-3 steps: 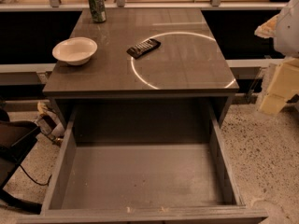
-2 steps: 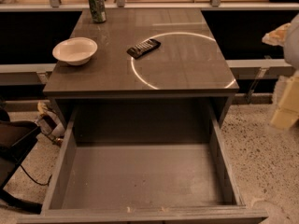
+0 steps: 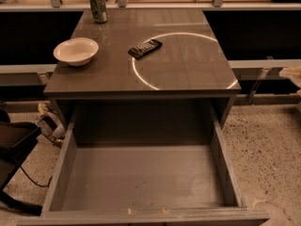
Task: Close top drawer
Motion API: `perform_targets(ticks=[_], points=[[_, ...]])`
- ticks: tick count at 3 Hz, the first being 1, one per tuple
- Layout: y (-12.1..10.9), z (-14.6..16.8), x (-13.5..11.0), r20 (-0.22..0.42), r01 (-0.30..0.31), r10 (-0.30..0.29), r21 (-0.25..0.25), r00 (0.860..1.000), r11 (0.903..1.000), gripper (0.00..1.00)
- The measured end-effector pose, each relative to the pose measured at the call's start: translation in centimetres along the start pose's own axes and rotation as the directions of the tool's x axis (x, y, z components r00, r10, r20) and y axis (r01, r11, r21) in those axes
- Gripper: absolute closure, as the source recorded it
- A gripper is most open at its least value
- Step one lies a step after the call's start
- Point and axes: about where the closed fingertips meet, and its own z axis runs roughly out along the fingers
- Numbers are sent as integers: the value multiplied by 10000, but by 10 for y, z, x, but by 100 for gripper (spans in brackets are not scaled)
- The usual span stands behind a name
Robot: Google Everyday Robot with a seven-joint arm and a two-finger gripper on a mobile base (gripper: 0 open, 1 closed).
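The top drawer (image 3: 141, 178) stands pulled far out of the grey cabinet toward the camera. Its smooth grey inside is empty. Only the top edge of its front panel (image 3: 141, 216) shows along the bottom of the view, and the handle is hidden. My gripper is out of view. Only a small pale piece of my arm (image 3: 292, 74) shows at the right edge, well apart from the drawer and level with the cabinet top.
On the cabinet top (image 3: 188, 65) are a white bowl (image 3: 76, 51), a black remote (image 3: 145, 48) and a green can (image 3: 98, 6). A dark chair with cables (image 3: 16, 145) is at the left. Speckled floor (image 3: 268, 149) lies to the right.
My pale arm at the right edge has drawn away to the right and is almost out of view. The drawer has not moved.
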Motion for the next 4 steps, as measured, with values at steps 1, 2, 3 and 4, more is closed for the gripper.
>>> perform_targets(ticks=[1,2,3,4], points=[[52,20,27,-265,369,-385,-561,9989,9977,26],[96,43,37,-148,138,-153,-952,9998,9954,50],[140,66,36,-226,-136,108,-1302,9997,9914,73],[175,88,37,-346,-324,268,-1733,9990,9843,95]])
